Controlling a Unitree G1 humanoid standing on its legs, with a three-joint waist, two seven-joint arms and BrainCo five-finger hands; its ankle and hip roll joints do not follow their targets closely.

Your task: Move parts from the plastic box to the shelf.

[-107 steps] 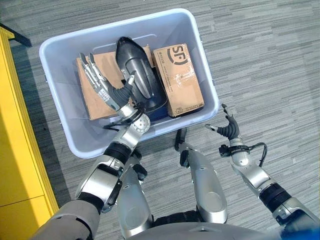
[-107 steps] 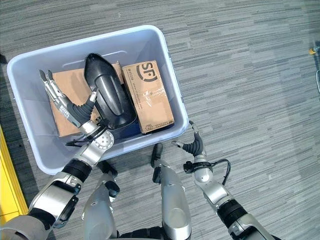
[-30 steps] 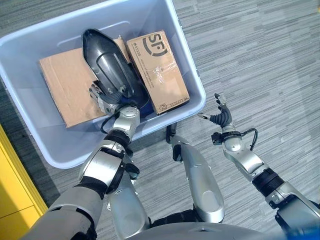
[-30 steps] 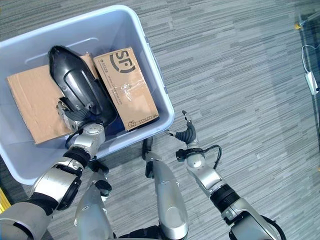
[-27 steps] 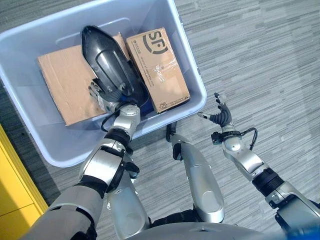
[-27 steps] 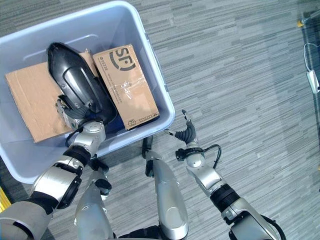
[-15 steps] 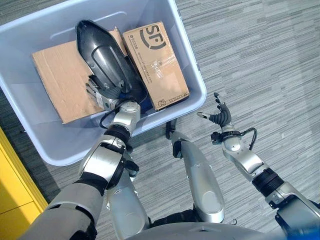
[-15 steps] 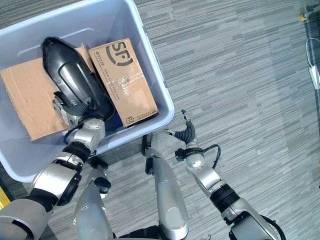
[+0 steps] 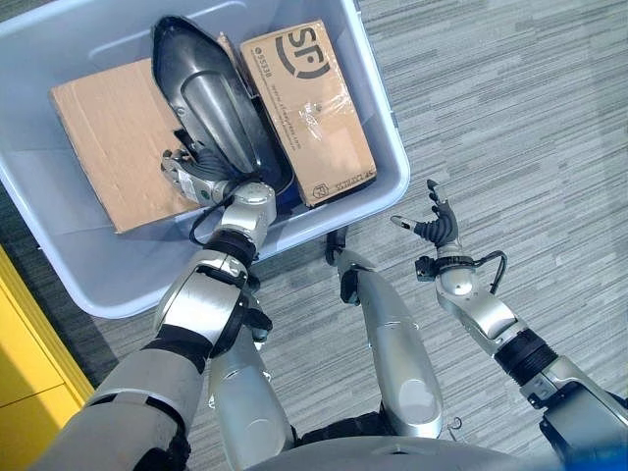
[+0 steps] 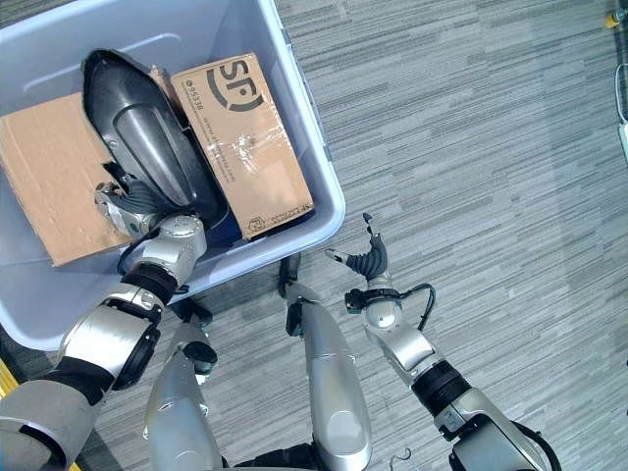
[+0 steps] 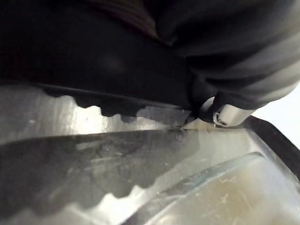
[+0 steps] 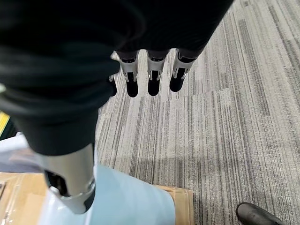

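A pale blue plastic box (image 9: 391,147) stands on the carpet in front of me. In it lie a long black moulded part (image 9: 211,98), a taped cardboard carton (image 9: 309,98) on its right and a flat cardboard piece (image 9: 98,137) on its left. My left hand (image 9: 191,175) reaches into the box at the near end of the black part, its fingers curled round that part's edge. In the left wrist view the part's dark glossy surface (image 11: 93,159) lies right against the hand. My right hand (image 9: 434,222) hangs open over the carpet to the right of the box, its fingers (image 12: 149,77) straight.
A yellow piece of furniture (image 9: 25,373) runs along the left edge, close to the box. Grey striped carpet (image 10: 491,147) stretches to the right. The toe of a dark shoe (image 12: 260,215) shows in the right wrist view.
My left hand has gone from open above the flat cardboard to the black part's near end and curled on it. The camera has shifted. The right hand has sunk a little.
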